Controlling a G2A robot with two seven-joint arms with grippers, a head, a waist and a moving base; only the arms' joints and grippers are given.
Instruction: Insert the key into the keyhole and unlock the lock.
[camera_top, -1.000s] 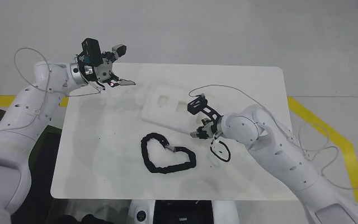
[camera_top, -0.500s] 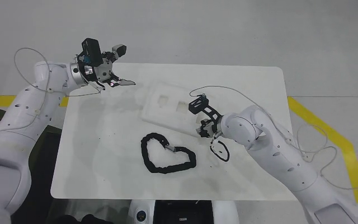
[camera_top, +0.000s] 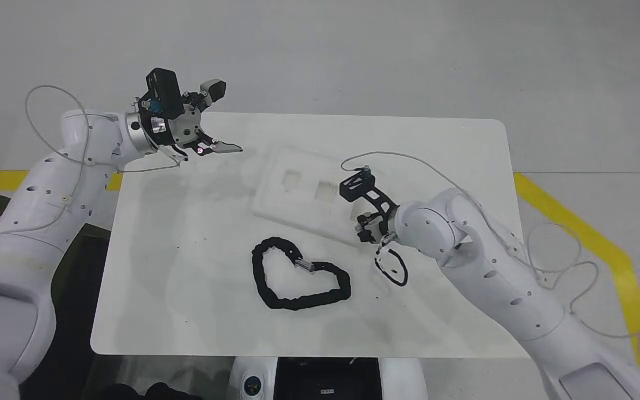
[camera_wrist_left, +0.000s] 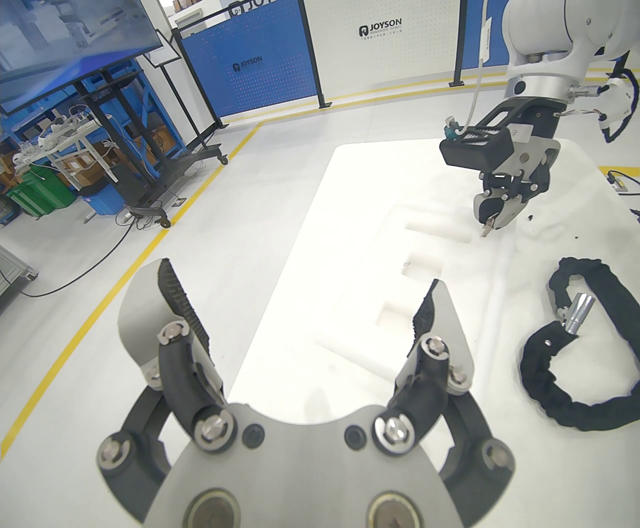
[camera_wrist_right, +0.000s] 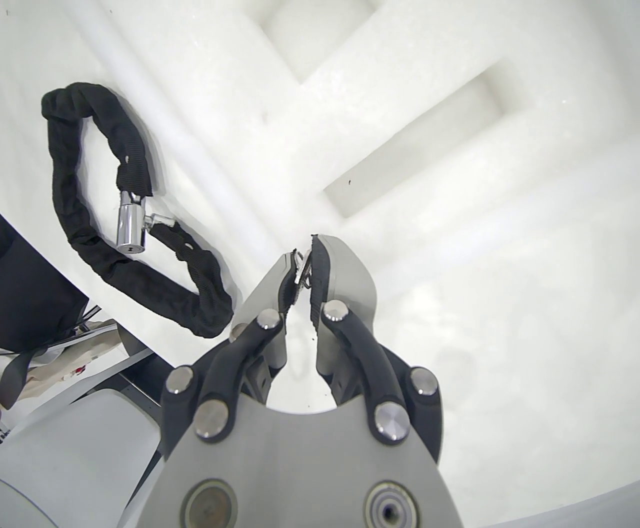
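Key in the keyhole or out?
Out. The key is pinched between the jaws of the right gripper, well apart from the lock cylinder lying on the table.

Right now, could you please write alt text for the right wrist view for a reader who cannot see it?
The right gripper pinches a small key close to a white foam tray with rectangular recesses. Nearby lies a black chain lock with a silver cylinder.
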